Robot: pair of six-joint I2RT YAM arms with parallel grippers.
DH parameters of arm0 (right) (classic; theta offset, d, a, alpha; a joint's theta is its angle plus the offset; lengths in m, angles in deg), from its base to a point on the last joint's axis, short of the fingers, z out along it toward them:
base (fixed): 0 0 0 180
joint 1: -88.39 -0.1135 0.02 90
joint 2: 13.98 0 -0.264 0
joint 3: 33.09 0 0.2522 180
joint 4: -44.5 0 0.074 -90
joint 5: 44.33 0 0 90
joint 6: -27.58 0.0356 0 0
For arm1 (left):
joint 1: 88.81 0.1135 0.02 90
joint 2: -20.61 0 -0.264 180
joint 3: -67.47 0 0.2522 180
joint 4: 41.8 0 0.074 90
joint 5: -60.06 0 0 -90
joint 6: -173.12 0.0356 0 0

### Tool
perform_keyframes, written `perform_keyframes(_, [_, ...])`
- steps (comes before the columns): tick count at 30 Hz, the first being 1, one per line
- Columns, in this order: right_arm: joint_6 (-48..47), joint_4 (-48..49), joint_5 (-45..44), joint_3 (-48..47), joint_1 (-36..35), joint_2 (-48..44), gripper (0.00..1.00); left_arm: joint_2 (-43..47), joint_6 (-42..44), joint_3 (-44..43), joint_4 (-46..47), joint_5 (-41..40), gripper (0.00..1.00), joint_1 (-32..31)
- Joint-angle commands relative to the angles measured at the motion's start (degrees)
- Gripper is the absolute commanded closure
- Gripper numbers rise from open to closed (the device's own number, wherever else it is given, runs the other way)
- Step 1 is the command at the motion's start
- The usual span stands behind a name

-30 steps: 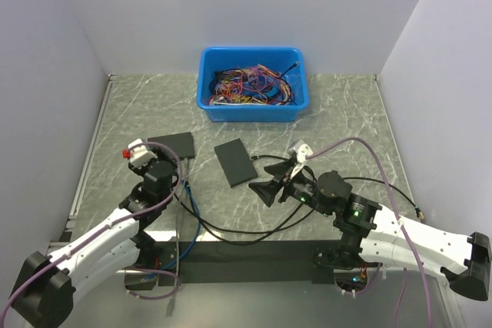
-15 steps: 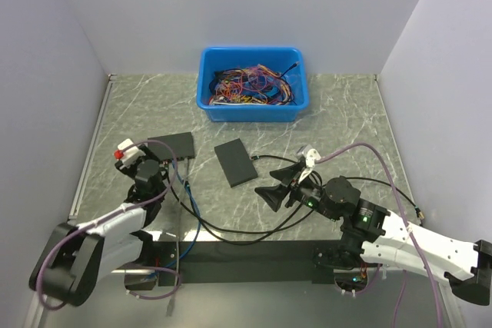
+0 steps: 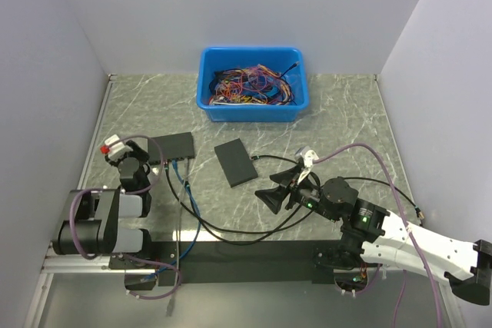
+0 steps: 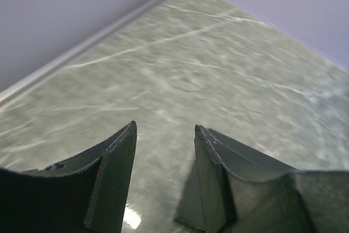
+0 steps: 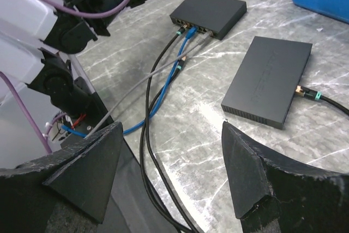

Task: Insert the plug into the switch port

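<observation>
The dark charcoal switch [image 3: 173, 145] [image 5: 210, 10] lies left of centre, its switch port row [image 5: 192, 26] on the near edge. A blue-cabled plug [image 5: 188, 31] and a grey cable [image 5: 203, 34] sit in that row. A teal-booted plug [image 5: 179, 66] on a black cable lies just short of it. My left gripper [image 3: 123, 160] [image 4: 163, 135] has drawn back left of the switch, open over bare table. My right gripper [image 3: 277, 188] [image 5: 172, 129] hovers open, right of the cables, holding nothing.
A plain black slab [image 3: 234, 162] [image 5: 270, 79] lies beside the switch, with a black cable's teal plug [image 5: 306, 94] in its side. A blue bin [image 3: 252, 82] of coloured wires stands at the back. Black, blue and grey cables [image 3: 201, 217] trail to the near edge.
My left arm has swung left, away from the switch's near edge, and folded back toward its base. The right gripper has shifted slightly nearer and stayed open.
</observation>
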Motion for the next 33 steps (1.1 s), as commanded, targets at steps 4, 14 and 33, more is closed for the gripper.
perform_keyframes(4, [1.1,-0.34,-0.67,-2.22,-0.54,0.62,0.21,-4.64,4.54,-3.56,7.14,15.08,0.5,0.3])
perform_keyframes(14, [3.65,1.43,-0.41,-2.04,-0.54,1.24,0.18,-6.95,9.03,-6.37,4.36,14.21,0.01,-3.65])
perform_keyframes(33, [16.03,-12.99,-5.8,-0.38,-0.54,9.5,0.18,-7.03,8.94,-6.81,3.99,14.38,0.01,-3.65])
